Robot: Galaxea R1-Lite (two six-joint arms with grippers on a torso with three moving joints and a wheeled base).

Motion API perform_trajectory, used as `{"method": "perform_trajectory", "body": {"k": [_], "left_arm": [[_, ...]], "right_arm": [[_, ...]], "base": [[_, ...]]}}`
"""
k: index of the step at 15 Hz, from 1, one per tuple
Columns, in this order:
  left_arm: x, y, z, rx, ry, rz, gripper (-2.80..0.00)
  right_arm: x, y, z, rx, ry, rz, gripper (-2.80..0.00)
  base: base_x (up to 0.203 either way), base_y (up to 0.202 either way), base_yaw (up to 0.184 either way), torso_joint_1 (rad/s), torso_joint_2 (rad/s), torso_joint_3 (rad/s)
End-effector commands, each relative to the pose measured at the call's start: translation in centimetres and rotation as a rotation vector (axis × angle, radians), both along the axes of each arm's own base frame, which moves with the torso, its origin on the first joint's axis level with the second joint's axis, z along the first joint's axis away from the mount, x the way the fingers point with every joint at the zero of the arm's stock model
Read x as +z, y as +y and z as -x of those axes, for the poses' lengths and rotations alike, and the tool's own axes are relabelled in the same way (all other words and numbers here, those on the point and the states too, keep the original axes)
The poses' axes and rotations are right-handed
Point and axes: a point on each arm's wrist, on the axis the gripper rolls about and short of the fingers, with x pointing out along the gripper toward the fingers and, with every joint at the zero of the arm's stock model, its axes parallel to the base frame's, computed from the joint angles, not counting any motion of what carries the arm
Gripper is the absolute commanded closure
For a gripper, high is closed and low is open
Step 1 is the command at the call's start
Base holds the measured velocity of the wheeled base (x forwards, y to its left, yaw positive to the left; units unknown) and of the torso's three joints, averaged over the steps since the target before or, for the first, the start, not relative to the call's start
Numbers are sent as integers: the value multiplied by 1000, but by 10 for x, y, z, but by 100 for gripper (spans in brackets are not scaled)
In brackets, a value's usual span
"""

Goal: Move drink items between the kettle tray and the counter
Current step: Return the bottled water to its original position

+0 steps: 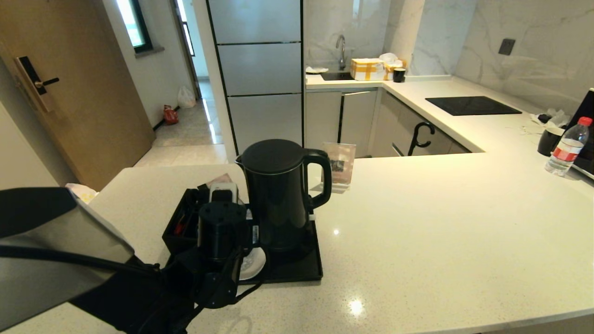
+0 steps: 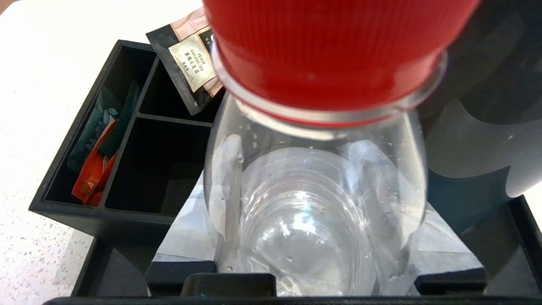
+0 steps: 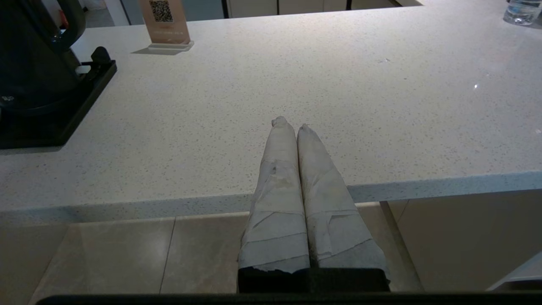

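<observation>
A clear water bottle [image 2: 330, 63] with a red cap stands upright between the taped fingers [image 2: 182, 228] of my left gripper [image 2: 313, 190], which is shut on its body over the black kettle tray [image 1: 301, 271]. In the head view my left wrist [image 1: 222, 229] hides that bottle. The tall black kettle [image 1: 278, 195] stands on the tray right beside it. A second red-capped bottle [image 1: 568, 148] stands far right on the beige counter [image 1: 417, 232]. My right gripper [image 3: 290, 123] is shut and empty at the counter's front edge.
The black divided box [image 2: 127, 127] holds tea sachets [image 2: 192, 63] on the tray's left. A white disc [image 1: 254, 263] lies by my wrist. A QR sign stand [image 1: 340, 164] is behind the kettle. A black mug [image 1: 550, 141] and the hob [image 1: 471, 105] are at the far right.
</observation>
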Motion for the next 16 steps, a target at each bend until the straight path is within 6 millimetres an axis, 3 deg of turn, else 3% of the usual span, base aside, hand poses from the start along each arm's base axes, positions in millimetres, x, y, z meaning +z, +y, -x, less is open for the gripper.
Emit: {"method": "perform_trajectory", "body": {"k": [1,2,9,16], "left_arm": [[2,0,0,4,-9,6,-155],[1,-1,-2,7,-9,3,-280],[0,-5,-7,10,-15,5,-280],[0,0,0,9,-7,2,-280]], "right_arm": [[0,0,0,1,2,1,0],[0,0,0,0,0,1,0],[0,0,0,1,2,2,0],[0,0,0,0,2,1,0]], "base": [[0,0,0,0,0,0],[0,0,0,0,0,0],[0,0,0,0,0,0],[0,0,0,0,0,0]]}}
